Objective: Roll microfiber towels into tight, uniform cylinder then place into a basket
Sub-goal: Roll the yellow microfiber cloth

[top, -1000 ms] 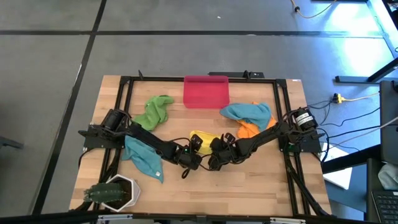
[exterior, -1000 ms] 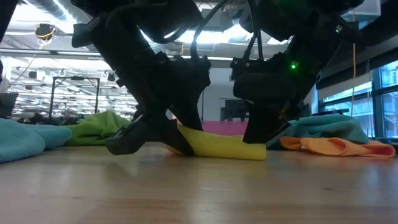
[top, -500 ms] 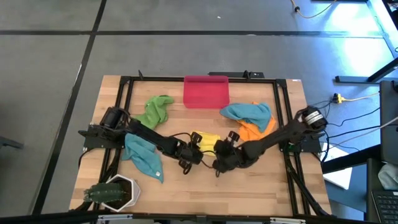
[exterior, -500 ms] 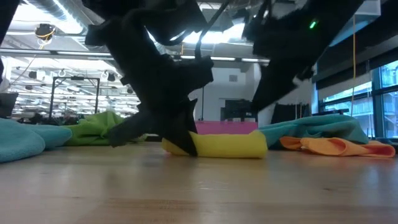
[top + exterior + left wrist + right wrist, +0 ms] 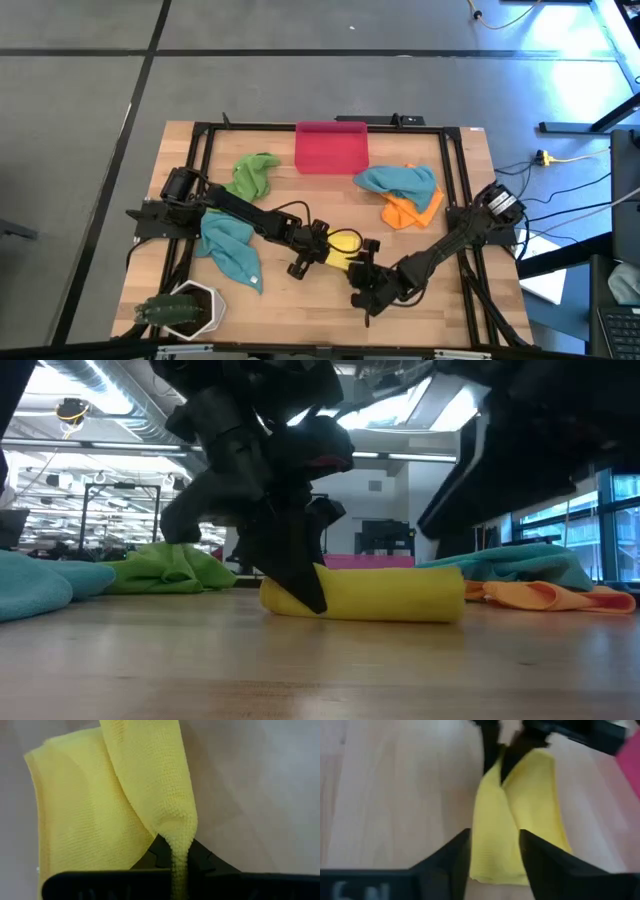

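Observation:
The yellow microfiber towel lies on the table's middle as a loose roll, resting along its length. My left gripper is shut on the roll's left end. My right gripper stands open on the near side of the roll, with the yellow cloth showing beyond its spread fingers; I see no touch. The red-pink basket stands at the far edge. My left gripper pinches a raised fold of the yellow towel between its two fingers, at the roll's left end. The fingers slant down from the table's left. The fold is drawn up into a narrow ridge, and the remainder of the roll lies on the table.
A green towel lies far left and a teal towel under my left arm. Another teal towel lies on an orange one at far right. A white pot with a plant stands at the near left corner.
My left gripper has shut on the roll's left end and turned its wrist. My right gripper has let go of the roll's right end, risen and drawn back toward the near edge, opening wider. The yellow roll has shifted a little toward the near edge.

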Controlling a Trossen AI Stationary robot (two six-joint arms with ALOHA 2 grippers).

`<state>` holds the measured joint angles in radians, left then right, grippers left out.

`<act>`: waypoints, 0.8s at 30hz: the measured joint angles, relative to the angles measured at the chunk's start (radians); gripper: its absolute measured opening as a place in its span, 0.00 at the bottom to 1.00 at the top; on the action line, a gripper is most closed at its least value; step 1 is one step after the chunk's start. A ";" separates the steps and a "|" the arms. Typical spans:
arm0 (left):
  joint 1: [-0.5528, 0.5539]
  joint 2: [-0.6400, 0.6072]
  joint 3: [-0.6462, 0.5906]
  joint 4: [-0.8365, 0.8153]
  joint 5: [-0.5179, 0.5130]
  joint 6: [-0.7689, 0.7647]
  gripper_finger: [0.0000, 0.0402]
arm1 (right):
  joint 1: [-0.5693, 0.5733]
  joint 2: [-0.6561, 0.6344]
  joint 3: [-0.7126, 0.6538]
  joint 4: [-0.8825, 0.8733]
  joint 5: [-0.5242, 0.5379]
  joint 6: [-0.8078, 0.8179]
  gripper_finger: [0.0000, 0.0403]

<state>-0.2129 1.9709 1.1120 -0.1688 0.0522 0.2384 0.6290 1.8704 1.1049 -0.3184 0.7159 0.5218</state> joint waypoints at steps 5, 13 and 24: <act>0.020 0.001 -0.001 0.005 0.091 -0.027 0.01 | 0.006 0.055 0.000 0.015 -0.001 -0.007 0.65; 0.045 0.003 -0.003 0.003 0.192 -0.054 0.01 | 0.007 0.102 0.000 0.015 0.025 -0.037 0.70; 0.048 0.003 -0.004 0.005 0.206 -0.055 0.01 | 0.007 0.134 0.001 0.052 0.029 -0.112 0.46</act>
<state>-0.1650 1.9743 1.1084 -0.1635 0.2584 0.1833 0.6357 2.0040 1.1055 -0.2667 0.7451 0.4100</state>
